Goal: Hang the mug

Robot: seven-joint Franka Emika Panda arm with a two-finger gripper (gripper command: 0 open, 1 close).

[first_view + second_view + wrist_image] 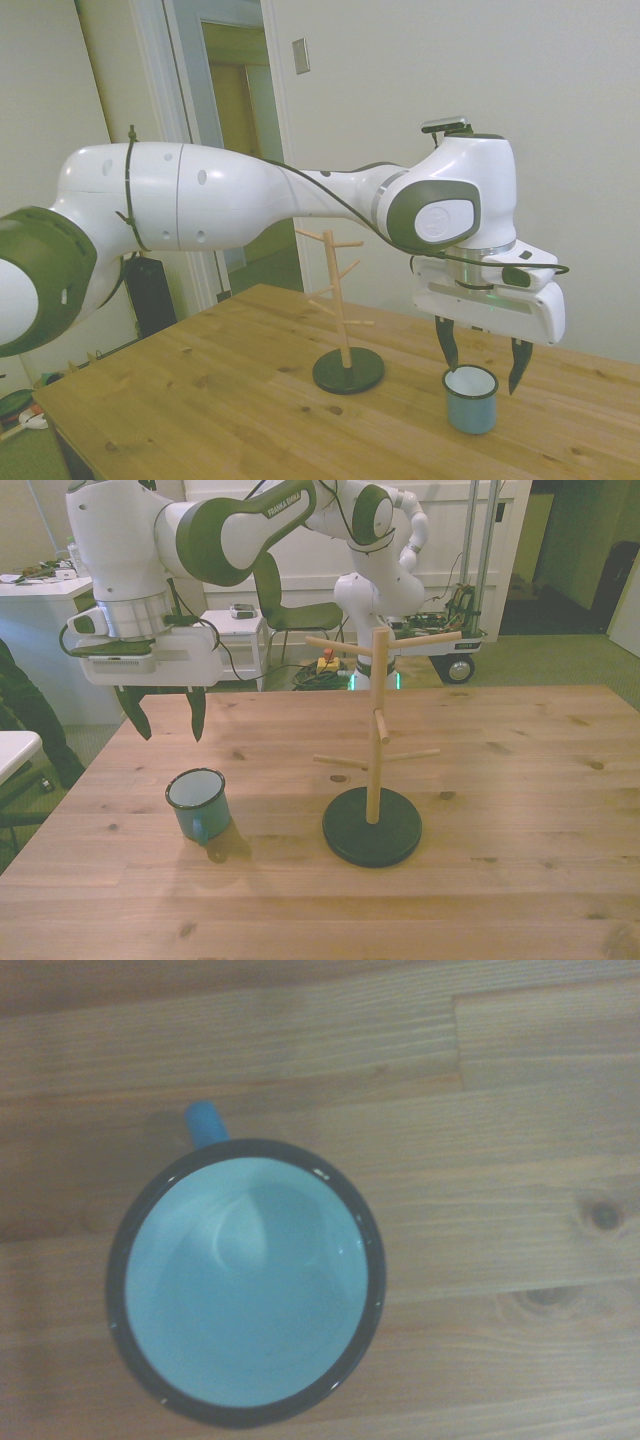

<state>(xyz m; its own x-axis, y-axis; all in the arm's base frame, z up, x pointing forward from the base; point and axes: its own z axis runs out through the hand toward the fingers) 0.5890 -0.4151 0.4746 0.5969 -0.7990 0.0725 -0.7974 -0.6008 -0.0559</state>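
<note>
One mug (198, 803) stands upright on the table (520, 780), just beside the rack (373, 752) on the front view's left. The gripper (167, 718) hangs above the mug, fingers spread and empty. The approach seems in hand; next it likely must descend and close on the rim.

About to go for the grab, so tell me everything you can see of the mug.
The mug is small, light blue outside and pale inside, with a thin dark rim; it looks like enamel. It stands upright and empty on the wooden table, apart from the rack, toward the front view's left of it. The wrist view shows its blue handle sticking out sideways. Nothing touches it but the table; the open claw hangs above it.
</note>
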